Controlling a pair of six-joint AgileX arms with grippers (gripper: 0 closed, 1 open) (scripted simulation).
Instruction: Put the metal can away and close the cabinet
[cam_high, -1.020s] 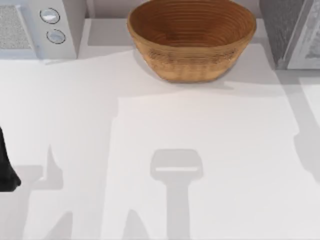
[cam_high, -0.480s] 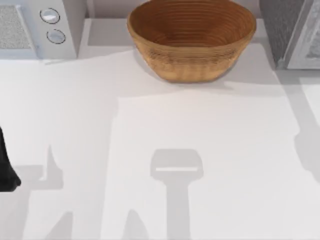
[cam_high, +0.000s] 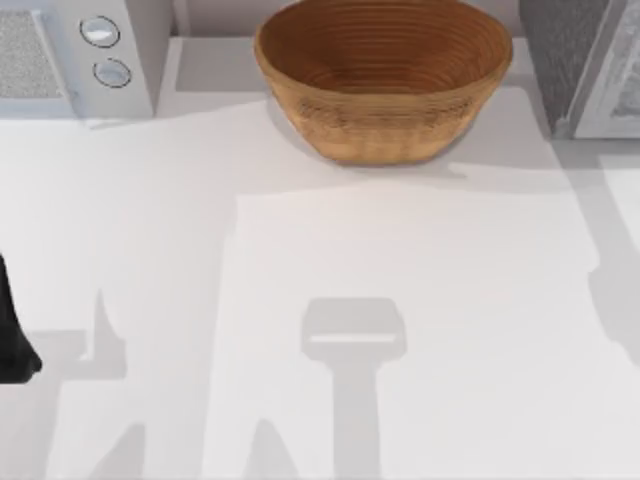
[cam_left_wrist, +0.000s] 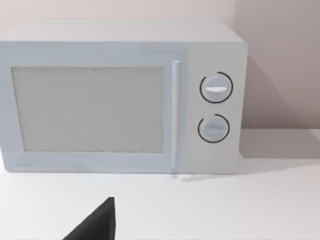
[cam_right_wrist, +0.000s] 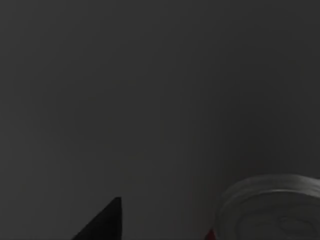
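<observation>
From above: a white desk (cam_high: 330, 250) with a big wicker bowl (cam_high: 383, 75) at the far middle. A microwave (cam_high: 70, 55) at the far left corner. A grey box (cam_high: 565, 60) at the far right corner, maybe the cabinet. A dark bit of the left arm (cam_high: 12, 340) parked at the left edge, well apart from the bowl, likely just out of the way.

From the left wrist: facing the microwave, door shut, two round dials (cam_left_wrist: 216, 88) beside it. A dark tip of the left hand (cam_left_wrist: 97, 225) low over the desk, holding nothing in sight. Cannot tell if clenched or released.

From the right wrist: dark all around. The metal can (cam_right_wrist: 272, 207) close by, silver lid up, a sliver of red under it. A dark tip of the right hand (cam_right_wrist: 102, 225) just beside it. Cannot tell if grasping the can or released. Probably inside the cabinet, with the can being put away. Door closing not yet done, by the look of it.
</observation>
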